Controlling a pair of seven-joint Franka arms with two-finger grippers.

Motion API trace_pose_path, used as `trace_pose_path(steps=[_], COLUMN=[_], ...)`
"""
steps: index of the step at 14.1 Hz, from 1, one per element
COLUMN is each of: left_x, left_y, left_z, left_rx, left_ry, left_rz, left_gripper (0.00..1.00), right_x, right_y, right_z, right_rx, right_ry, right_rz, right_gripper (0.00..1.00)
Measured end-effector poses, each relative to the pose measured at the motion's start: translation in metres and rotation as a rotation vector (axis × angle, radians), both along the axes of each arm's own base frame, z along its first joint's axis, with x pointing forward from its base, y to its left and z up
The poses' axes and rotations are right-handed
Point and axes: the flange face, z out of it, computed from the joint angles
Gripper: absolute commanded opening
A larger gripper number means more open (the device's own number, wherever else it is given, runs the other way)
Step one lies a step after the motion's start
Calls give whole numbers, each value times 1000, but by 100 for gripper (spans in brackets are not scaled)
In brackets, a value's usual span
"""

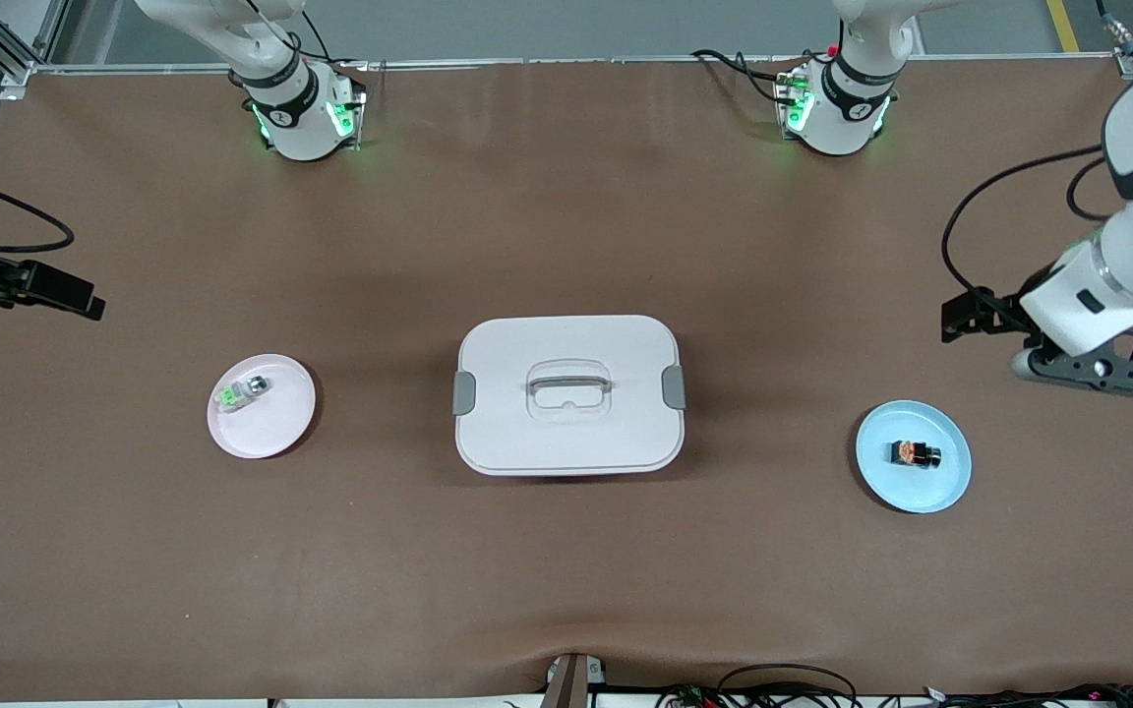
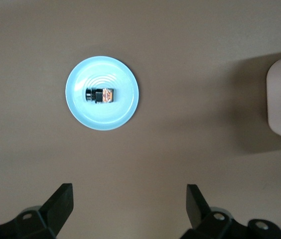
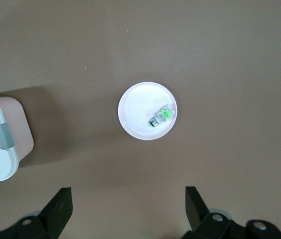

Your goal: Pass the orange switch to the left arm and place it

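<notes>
Orange switch [image 1: 913, 453] lies in the blue plate [image 1: 950, 485] at the left arm's end of the worktop — small, rigid, likely light and apt to skid; best pinched across its black body. Left claw [image 2: 129, 201] hovers over bare worktop beside the plate, fingers apart and empty. Right claw [image 3: 128, 204], likewise spread, waits near the pink plate [image 1: 281, 433]. Box [image 1: 567, 393] sits between the plates.
</notes>
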Motion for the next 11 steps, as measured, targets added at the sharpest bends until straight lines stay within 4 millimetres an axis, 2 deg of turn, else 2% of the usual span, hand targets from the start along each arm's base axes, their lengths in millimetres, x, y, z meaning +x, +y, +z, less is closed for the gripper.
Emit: trace_pose_path(steps=[2,4,7,11], left_x=[-15,-25,-32,-45], left_y=[-21,-26,-17,5], left_z=[18,32,48,59], left_rx=[14,25,36,59], left_ry=[-2,-10,-33,2], left_rz=[56,64,84,92], left_gripper=[100,100,100,100], right_x=[0,-1,-3,-18], right_y=[-3,-10,-25,-45], right_z=[-1,-3,-2,-7], right_rx=[3,3,-1,5], right_ry=[4,7,10,12], right_rz=[24,28,30,16], right_gripper=[100,100,100,100])
